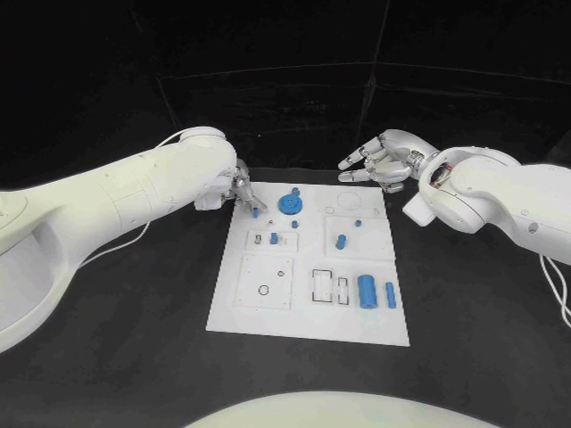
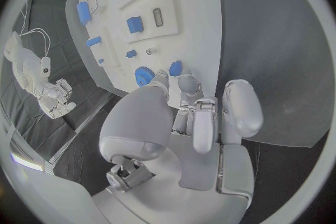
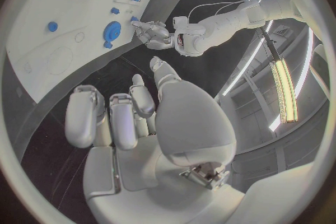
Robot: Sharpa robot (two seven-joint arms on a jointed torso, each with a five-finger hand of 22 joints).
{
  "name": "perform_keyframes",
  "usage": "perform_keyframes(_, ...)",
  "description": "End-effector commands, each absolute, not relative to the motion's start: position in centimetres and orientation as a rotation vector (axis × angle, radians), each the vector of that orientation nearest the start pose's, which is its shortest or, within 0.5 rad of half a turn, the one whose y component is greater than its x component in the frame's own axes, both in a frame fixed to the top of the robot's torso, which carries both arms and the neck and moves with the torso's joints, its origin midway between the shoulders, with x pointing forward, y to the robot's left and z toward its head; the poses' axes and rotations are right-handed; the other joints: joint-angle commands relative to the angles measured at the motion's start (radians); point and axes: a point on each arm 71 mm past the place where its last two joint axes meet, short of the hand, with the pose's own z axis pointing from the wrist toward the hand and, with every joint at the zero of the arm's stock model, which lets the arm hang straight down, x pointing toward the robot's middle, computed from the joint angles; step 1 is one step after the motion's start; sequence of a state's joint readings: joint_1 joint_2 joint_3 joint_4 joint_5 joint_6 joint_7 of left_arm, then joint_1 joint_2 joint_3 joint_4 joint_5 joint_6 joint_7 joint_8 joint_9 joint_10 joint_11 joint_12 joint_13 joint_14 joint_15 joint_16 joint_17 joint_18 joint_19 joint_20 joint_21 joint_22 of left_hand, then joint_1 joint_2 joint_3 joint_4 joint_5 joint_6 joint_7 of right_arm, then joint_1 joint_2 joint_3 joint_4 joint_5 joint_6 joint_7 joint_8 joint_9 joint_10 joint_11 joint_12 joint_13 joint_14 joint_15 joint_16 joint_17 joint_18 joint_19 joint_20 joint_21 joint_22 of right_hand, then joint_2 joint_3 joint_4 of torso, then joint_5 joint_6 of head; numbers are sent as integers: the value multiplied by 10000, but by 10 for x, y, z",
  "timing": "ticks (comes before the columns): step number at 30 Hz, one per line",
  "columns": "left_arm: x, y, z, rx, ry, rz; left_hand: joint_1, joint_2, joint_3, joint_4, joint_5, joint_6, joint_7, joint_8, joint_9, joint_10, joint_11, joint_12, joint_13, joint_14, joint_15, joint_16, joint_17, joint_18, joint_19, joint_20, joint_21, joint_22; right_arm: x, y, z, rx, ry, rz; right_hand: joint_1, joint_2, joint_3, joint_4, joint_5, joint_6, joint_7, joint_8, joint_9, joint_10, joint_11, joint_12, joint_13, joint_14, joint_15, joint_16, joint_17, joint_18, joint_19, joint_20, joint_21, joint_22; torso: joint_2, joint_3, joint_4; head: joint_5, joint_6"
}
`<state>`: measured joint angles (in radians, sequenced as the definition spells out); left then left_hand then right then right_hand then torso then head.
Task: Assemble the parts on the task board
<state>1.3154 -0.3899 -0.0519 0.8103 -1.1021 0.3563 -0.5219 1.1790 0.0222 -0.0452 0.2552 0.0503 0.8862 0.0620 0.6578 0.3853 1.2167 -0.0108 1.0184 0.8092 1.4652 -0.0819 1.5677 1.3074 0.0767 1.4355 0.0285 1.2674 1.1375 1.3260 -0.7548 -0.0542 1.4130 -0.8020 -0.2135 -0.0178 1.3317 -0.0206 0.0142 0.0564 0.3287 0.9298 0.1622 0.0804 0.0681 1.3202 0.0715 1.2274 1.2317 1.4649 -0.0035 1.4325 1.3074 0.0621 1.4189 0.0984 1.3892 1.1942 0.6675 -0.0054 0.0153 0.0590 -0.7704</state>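
- head view: left hand (image 1: pixel 244 198) hovers over a small blue peg (image 1: pixel 255 212) at the white rectangular task board's (image 1: pixel 314 267) far left corner; right hand (image 1: pixel 382 161) hovers beyond the far edge, fingers apart, empty.
- left wrist view: fingertips (image 2: pixel 176 74) close to the peg beside a blue round gear (image 2: pixel 145 75).
- right wrist view: fingers (image 3: pixel 115 117) loosely spread.

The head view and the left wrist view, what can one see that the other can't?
Head view alone: the whole task board, including two blue cylinders lying side by side near its front edge. Left wrist view alone: the palm and curled fingers of the left hand up close, tips at a small blue part. Both share the blue gear and the right hand, held off the board.
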Motion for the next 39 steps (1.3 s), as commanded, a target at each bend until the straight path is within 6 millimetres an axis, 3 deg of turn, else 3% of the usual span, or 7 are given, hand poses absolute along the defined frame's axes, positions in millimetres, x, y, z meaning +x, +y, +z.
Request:
perform_keyframes(1,594,192,-205,-2047,23678,-1472,233,78,78,-145,1,73,-11,-69,-33,43,-19,37,-25,1056,53,31,2634,87,67,29,42,9,524,-186,-141,3329,17724,10239,27,69,-52,-26,32,-79,-19,69,-5,-61,-15,-18,-9,534,-67,-45,273,128,-41,-47,-51,-6,6,-2,1,1,7)
perform_keyframes(11,595,194,-205,-2196,23629,-1760,727,330,368,-486,-2,134,-38,-117,-113,14,-45,-4,-104,1056,39,31,2634,89,65,20,29,16,525,-187,-141,3348,17714,10210,27,69,-52,-26,32,-79,-19,69,-5,-61,-15,-18,-9,534,-67,-45,273,128,-41,-47,-51,-6,-1,-5,9,-19,-11)
perform_keyframes(16,595,194,-204,-2244,23598,-1934,1660,701,1142,-1124,7,80,-120,-231,-209,-54,-128,-95,-180,1056,-38,31,2634,97,64,-45,17,22,525,-186,-141,3343,17717,10215,27,69,-52,-26,32,-79,-19,69,-5,-61,-15,-18,-9,534,-67,-45,273,128,-41,-47,-51,-6,2,-4,-3,-12,-16)
perform_keyframes(20,594,194,-204,-2261,23541,-2127,2372,813,2002,-1730,15,14,-149,-319,-280,-126,-162,-239,-286,1056,-74,31,2634,95,63,-90,7,27,525,-186,-141,3342,17716,10215,27,69,-52,-26,32,-79,-19,69,-5,-61,-15,-18,-9,534,-67,-45,273,128,-41,-47,-51,-6,2,-4,-5,-14,-30)
perform_keyframes(22,594,195,-204,-2259,23492,-2235,2408,669,2538,-1951,20,4,-89,-325,-298,-112,-117,-331,-375,1056,-34,31,2634,88,59,-78,-6,25,525,-187,-141,3344,17715,10213,35,73,-56,-29,55,-78,-19,72,-4,-51,-15,-1,3,537,-68,-42,282,129,-40,-48,-54,-9,1,-2,0,-24,-33)
perform_keyframes(31,586,200,-199,-2263,23054,-2706,1113,-527,5573,-2540,27,55,-34,-27,-190,210,-102,-350,-507,1056,20,31,2634,86,93,-24,8,131,525,-189,-141,3370,17700,10181,35,73,-56,-29,55,-78,-19,72,-4,-51,-15,-1,3,537,-68,-42,282,129,-40,-48,-54,-9,-21,0,26,-7,-23)
perform_keyframes(39,574,202,-194,-2515,22696,-3273,675,-771,6367,-2695,26,33,-71,151,-96,293,-100,-287,-500,1056,4,31,2634,81,105,-19,3,157,525,-191,-141,3400,17684,10143,35,73,-56,-29,55,-78,-19,72,-4,-51,-15,-1,3,537,-68,-42,282,129,-40,-48,-54,-9,-44,7,48,56,-30)
